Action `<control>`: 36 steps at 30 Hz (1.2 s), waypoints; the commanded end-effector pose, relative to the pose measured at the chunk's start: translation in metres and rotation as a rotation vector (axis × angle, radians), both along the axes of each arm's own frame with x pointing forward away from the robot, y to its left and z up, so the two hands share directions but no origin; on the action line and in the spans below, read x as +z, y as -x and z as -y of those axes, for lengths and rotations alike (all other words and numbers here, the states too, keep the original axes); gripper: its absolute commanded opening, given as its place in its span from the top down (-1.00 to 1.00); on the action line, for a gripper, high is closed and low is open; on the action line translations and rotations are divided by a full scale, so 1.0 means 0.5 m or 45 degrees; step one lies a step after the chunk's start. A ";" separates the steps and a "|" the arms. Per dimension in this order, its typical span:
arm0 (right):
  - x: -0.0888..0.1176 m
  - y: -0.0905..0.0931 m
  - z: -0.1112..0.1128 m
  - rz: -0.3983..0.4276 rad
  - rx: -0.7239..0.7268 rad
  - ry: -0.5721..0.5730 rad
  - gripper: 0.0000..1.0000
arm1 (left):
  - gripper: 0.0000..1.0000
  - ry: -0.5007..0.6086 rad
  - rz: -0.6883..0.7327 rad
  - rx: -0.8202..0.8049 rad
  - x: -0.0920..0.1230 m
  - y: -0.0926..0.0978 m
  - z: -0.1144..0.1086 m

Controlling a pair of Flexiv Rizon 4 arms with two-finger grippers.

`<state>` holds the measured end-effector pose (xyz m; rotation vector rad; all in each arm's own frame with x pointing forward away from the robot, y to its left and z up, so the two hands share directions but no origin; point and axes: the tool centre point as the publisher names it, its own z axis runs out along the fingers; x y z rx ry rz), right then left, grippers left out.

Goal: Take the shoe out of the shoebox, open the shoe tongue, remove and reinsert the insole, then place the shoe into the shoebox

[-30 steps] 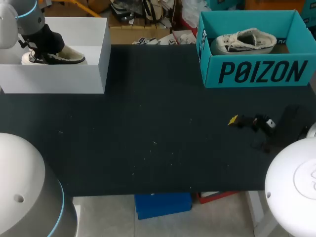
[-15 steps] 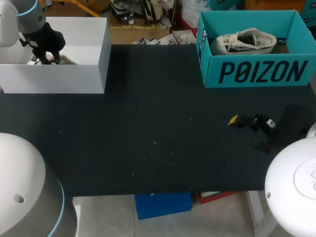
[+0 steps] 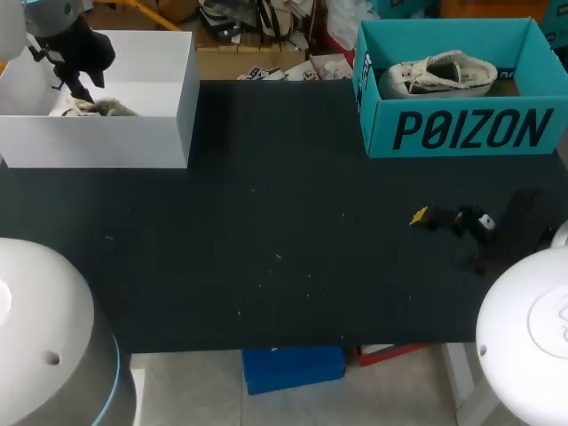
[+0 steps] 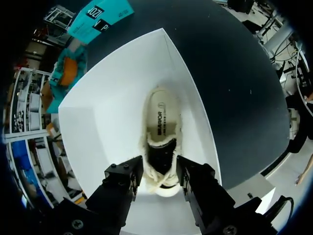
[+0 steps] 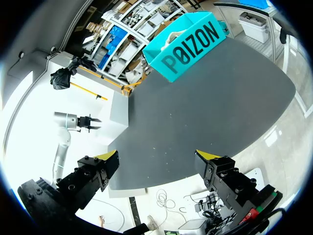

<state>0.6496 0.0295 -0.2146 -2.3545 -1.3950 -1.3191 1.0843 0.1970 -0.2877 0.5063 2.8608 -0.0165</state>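
A cream shoe [image 3: 96, 108] lies on the floor of the white shoebox [image 3: 133, 142] at the table's far left. My left gripper [image 3: 77, 88] hangs just above it, open. In the left wrist view the shoe [image 4: 161, 122] points away from the gripper [image 4: 156, 172]. Its laced part shows down between the spread fingers, which do not touch it, and the insole shows inside. My right gripper [image 3: 435, 217] is held well above the table near the right edge. In the right wrist view this gripper [image 5: 157, 157] stands wide open with nothing between its fingers.
A teal shoebox [image 3: 461, 129] stands at the far right with a second pale shoe [image 3: 439, 74] in it. It also shows in the right wrist view as the teal shoebox [image 5: 188, 41] far ahead of the gripper. Dark tabletop [image 3: 284, 231] lies between the boxes.
My left gripper opened, let go of the shoe and rose a little. The shoe now lies on the box floor. The right arm has not moved.
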 end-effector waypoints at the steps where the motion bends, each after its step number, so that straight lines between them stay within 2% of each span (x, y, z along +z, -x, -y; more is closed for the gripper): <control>1: -0.005 0.002 0.011 -0.099 0.107 -0.051 -1.00 | 0.15 -0.056 -0.010 0.009 0.053 0.025 0.013; 5: -0.005 0.002 0.011 -0.099 0.107 -0.051 -1.00 | 0.15 -0.050 -0.010 0.024 0.080 0.043 0.017; 8: -0.005 0.002 0.011 -0.099 0.107 -0.051 -1.00 | 0.23 -0.050 -0.013 0.034 0.114 0.069 0.025; 9: -0.005 0.002 0.011 -0.099 0.107 -0.051 -1.00 | 0.19 -0.050 -0.028 0.039 0.122 0.078 0.028; 10: -0.005 0.002 0.011 -0.099 0.107 -0.051 -1.00 | 0.05 -0.045 -0.042 0.041 0.125 0.081 0.029; 12: -0.005 0.002 0.011 -0.099 0.107 -0.051 -1.00 | -0.49 -0.046 -0.050 0.049 0.134 0.096 0.033; 15: -0.005 0.002 0.011 -0.099 0.107 -0.051 -1.00 | -0.52 -0.034 -0.069 0.058 0.140 0.117 0.040; 18: -0.005 0.002 0.011 -0.099 0.107 -0.051 -1.00 | -0.44 -0.033 -0.097 0.076 0.140 0.138 0.048; 22: -0.005 0.002 0.011 -0.099 0.107 -0.051 -1.00 | -0.58 -0.023 -0.132 0.078 0.134 0.167 0.074; 24: -0.005 0.002 0.011 -0.099 0.107 -0.051 -1.00 | -0.69 -0.017 -0.154 0.074 0.129 0.185 0.098; 26: -0.005 0.002 0.011 -0.099 0.107 -0.051 -1.00 | -0.65 -0.022 -0.163 0.060 0.125 0.203 0.125; 28: -0.005 0.002 0.011 -0.099 0.107 -0.051 -1.00 | -0.52 -0.024 -0.174 0.039 0.121 0.216 0.151; 32: -0.005 0.002 0.011 -0.099 0.107 -0.051 -1.00 | -0.57 -0.031 -0.179 -0.013 0.114 0.246 0.208; 36: -0.005 0.002 0.011 -0.099 0.107 -0.051 -1.00 | -0.61 -0.030 -0.207 -0.033 0.102 0.270 0.233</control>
